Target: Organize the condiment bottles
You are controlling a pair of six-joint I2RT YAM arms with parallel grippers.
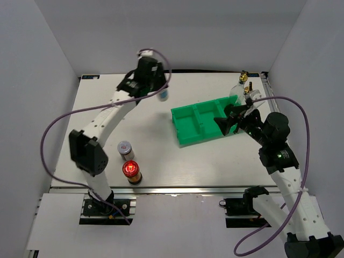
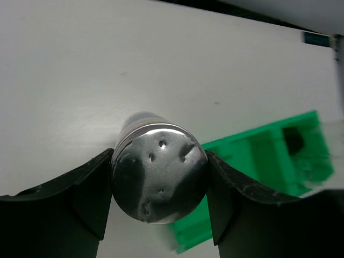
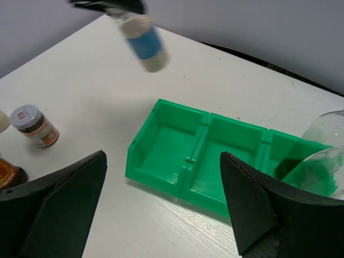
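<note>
Glass bottles show in the green tray's right compartment. Left gripper [image 2: 160,204] clamps a silver-lidded shaker [image 3: 144,44] aloft; right gripper [image 1: 226,119] stands spread, empty. Small jar [image 1: 125,149] and red-capped bottle [image 1: 131,171] wait by the near-left edge.

Blue-labelled shaker [image 1: 163,95] aloft, tilted; small jar [image 1: 126,150] and red-capped bottle [image 1: 131,172] upright front-left; glass bottles [image 1: 243,78] far right

Left gripper [image 1: 157,90] at far centre-left, clamped on a tilted blue-label shaker [image 1: 163,97]. Green tray [image 1: 200,122] sits right of centre, angled. Right gripper [image 1: 227,119] is over the tray's right end. Gold-topped glass bottles [image 1: 243,79] far right. Red-marked-lid jar [image 1: 125,149] and red-capped bottle [image 1: 131,171] near left, bottle nearest.
</note>
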